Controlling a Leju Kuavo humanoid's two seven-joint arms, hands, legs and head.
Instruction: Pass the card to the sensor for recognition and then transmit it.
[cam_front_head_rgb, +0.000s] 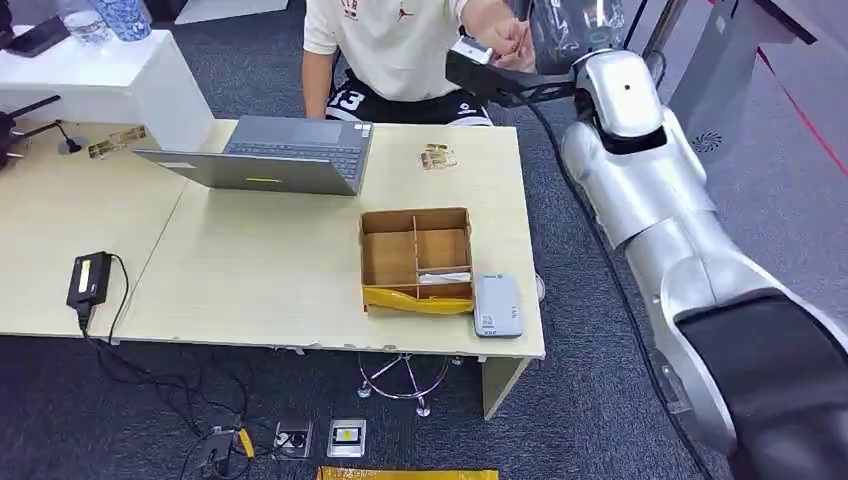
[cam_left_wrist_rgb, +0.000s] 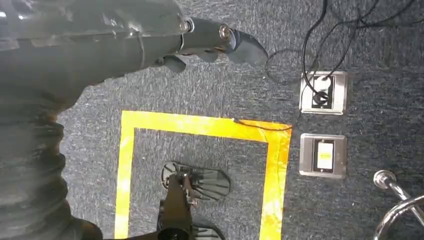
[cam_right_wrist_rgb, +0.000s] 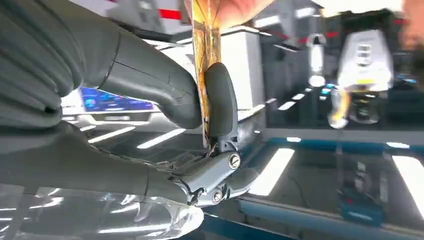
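An open grey laptop (cam_front_head_rgb: 270, 152), a compartmented brown cardboard box (cam_front_head_rgb: 416, 258) and a small grey card sensor (cam_front_head_rgb: 497, 305) are sitting on the pale wooden table (cam_front_head_rgb: 260, 270). Beyond it, the right hand (cam_right_wrist_rgb: 200, 107) is pinching a thin, glossy yellow card (cam_right_wrist_rgb: 205, 45), edge-on, while a person's hand (cam_front_head_rgb: 505, 38) is gripping its far end. The left hand (cam_left_wrist_rgb: 215, 45) is hanging above the carpet, fingers open, holding nothing.

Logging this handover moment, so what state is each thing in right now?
card: pinched by the right hand, a person's fingers on its far end
right hand: raised toward the person, holding the card
left hand: hanging over the floor, empty
laptop: open
compartment box: open-topped
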